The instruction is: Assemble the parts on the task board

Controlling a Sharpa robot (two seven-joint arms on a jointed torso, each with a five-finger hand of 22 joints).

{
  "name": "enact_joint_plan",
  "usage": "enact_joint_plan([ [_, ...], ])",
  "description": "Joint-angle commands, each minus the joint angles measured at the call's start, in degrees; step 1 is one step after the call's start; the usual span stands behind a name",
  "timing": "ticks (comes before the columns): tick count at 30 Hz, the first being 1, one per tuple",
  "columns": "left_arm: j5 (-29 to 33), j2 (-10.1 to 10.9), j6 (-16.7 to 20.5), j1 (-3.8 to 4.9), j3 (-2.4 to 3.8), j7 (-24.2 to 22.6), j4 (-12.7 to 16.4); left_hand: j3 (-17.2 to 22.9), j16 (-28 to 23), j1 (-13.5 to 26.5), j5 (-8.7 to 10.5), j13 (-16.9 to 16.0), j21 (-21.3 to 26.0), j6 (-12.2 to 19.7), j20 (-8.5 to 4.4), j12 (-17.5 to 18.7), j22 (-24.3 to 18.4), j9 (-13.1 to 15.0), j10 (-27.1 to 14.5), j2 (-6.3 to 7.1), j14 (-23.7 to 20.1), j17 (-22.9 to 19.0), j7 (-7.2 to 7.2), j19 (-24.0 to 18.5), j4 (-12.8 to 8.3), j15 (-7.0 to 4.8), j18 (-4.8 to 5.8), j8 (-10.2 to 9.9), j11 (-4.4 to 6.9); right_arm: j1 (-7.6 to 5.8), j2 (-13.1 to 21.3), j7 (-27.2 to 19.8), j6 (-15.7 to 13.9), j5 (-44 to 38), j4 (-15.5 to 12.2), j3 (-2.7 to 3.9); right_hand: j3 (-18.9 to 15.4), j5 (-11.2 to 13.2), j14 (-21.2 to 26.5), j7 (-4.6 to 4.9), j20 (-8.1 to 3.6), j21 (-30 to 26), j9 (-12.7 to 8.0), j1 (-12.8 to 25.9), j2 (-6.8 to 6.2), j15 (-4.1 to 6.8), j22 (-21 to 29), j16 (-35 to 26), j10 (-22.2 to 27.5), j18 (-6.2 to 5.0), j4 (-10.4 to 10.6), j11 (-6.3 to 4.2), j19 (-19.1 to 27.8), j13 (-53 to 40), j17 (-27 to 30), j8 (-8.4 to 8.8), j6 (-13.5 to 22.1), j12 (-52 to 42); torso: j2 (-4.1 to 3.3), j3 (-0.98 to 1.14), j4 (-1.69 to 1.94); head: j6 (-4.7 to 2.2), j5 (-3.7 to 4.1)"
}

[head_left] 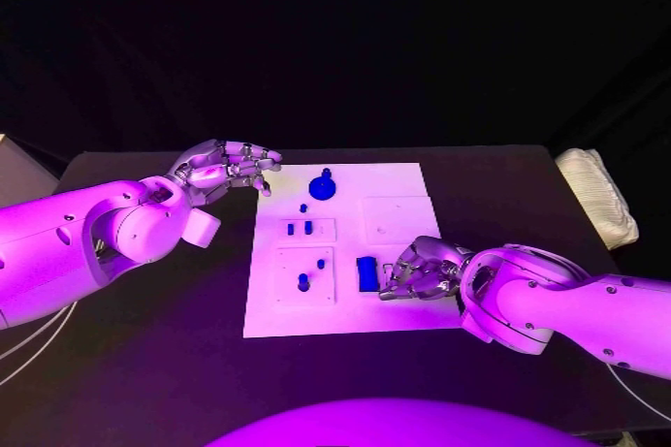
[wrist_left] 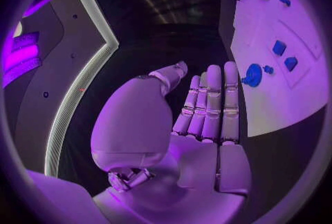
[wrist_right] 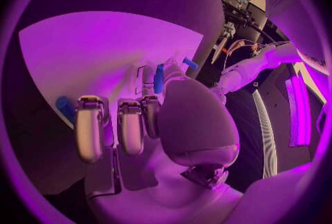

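The white task board [head_left: 405,316] lies mid-table. A round blue knob [head_left: 323,186] sits near its far edge, also seen as the knob [wrist_left: 253,75] from the left wrist. Small blue pegs [head_left: 300,229] stand in the middle-left panel, and others [head_left: 303,283] in the near-left one. A blue rectangular block [head_left: 367,273] lies on the board's near right part. My right hand [head_left: 420,270] hovers beside it with its fingers curled down; whether it grips anything is unclear. My left hand [head_left: 231,166] hovers off the board's far left corner, fingers partly curled, holding nothing [wrist_left: 207,108].
A pale folded cloth [head_left: 598,205] lies at the table's right edge. A pale box [head_left: 15,166] stands at the far left. A bare square panel [head_left: 399,219] takes up the board's right middle.
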State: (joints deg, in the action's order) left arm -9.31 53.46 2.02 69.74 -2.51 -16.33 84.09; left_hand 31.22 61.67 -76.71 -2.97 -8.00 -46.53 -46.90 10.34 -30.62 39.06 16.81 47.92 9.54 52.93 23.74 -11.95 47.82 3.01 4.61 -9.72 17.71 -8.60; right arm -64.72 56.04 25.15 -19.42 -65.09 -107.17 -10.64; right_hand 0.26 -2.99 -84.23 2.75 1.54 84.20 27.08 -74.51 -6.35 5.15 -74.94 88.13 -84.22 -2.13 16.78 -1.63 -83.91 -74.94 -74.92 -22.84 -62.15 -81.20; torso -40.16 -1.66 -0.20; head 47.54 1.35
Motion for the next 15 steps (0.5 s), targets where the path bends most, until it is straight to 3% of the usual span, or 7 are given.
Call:
enact_joint_plan([
  [1,0.5,0.0,-0.7,0.01,0.02,-0.6,0.1,0.0,0.2,0.1,0.05,0.1,0.4,0.3,0.12,-0.3,-0.1,0.1,-0.2,-0.11,-0.3,0.1,0.11,0.3,0.4,0.17,-0.77,0.1,0.0,0.09,0.6,-2.5,-1.8,-0.2,-0.4,0.0,-0.2,-0.2,-5.0,-0.15,-0.47,0.2,0.1,-0.1,-0.47,-0.09,-13.8,0.1,-2.7,1.15,-0.2,0.07,-5.0,-10.0,-11.6,-0.32,-0.3,-0.2,-0.04,0.02,0.03,0.06,0.02],
  [5,0.5,0.0,-0.7,0.01,0.02,-0.7,0.1,0.0,0.2,0.0,0.05,0.1,0.4,0.3,0.11,-0.4,-0.1,0.1,-0.2,-0.09,-0.3,0.1,0.14,0.4,0.4,0.16,-0.78,0.1,0.03,0.09,1.7,-4.5,-3.4,1.5,-0.8,0.01,0.2,-0.4,-5.0,-0.03,-0.43,-0.3,-0.1,-0.5,0.03,-0.12,-13.6,0.0,-2.6,1.06,-0.2,0.13,-4.9,-9.9,-11.2,-0.1,0.1,0.1,0.0,0.02,0.03,0.0,0.02],
  [10,0.5,0.0,-0.8,0.01,0.02,-1.1,0.2,0.0,0.2,0.0,0.05,0.1,0.4,0.3,0.11,-0.4,-0.1,0.1,-0.2,-0.09,-0.3,0.1,0.14,0.4,0.4,0.16,-0.78,0.1,0.03,-0.54,4.9,-7.7,-5.8,4.1,-1.5,0.04,0.9,-2.7,-4.8,2.11,0.37,-1.4,-1.6,-2.2,-0.02,-1.42,-13.4,-0.3,-2.5,0.91,-0.6,1.85,-4.6,-10.0,-10.7,3.41,5.3,0.0,0.07,-0.02,0.03,0.03,0.37],
  [15,0.5,0.0,-0.9,0.0,0.02,-2.1,0.4,-0.1,0.2,-0.6,0.05,0.1,0.6,0.3,0.06,-0.5,-0.2,0.1,-0.2,0.38,-0.4,0.1,0.23,0.5,0.0,0.07,-0.79,0.2,0.11,-1.19,8.7,-9.4,-7.3,3.5,-1.1,0.04,1.2,-4.0,-4.8,3.09,1.1,-1.9,-2.3,-3.4,-0.48,-2.23,-13.2,-0.4,-2.2,0.82,-0.7,2.75,-4.5,-9.9,-10.5,5.23,6.9,0.3,0.04,-0.08,-0.03,-0.17,0.9],
])
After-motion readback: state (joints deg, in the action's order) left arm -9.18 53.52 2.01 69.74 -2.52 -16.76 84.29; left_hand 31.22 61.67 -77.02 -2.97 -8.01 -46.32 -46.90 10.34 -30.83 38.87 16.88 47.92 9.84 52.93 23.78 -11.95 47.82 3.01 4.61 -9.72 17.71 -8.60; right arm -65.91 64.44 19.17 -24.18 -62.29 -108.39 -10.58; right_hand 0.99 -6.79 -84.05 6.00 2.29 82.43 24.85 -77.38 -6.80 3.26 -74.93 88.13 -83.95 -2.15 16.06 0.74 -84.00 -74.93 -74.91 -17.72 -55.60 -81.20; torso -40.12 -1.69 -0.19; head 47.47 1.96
